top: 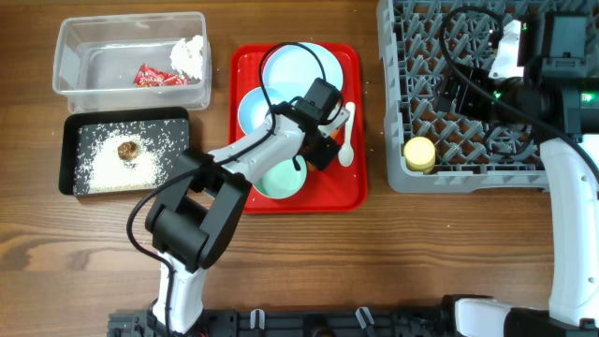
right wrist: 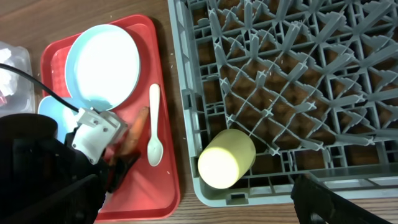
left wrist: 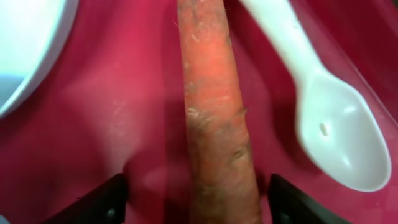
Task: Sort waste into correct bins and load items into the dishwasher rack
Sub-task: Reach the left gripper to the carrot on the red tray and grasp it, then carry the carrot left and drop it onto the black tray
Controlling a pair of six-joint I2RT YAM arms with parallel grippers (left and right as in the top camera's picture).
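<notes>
My left gripper (top: 323, 148) is down on the red tray (top: 351, 192), open, with its jaws (left wrist: 199, 208) on either side of the orange carrot piece (left wrist: 211, 106), which lies flat. The white spoon (left wrist: 323, 118) lies just right of the carrot. The pale blue plate (top: 304, 75), pale blue bowl (top: 251, 108) and mint-green bowl (top: 281, 180) sit on the tray. The yellow cup (right wrist: 227, 158) stands in the grey dishwasher rack (top: 468, 173). My right gripper (right wrist: 199, 208) is open and empty above the rack.
The clear tub (top: 80, 89) at the back left holds the red wrapper (top: 159, 77) and white tissue (top: 187, 56). The black tray (top: 67, 154) in front of it holds rice grains (top: 103, 164) and the brown lump (top: 128, 148).
</notes>
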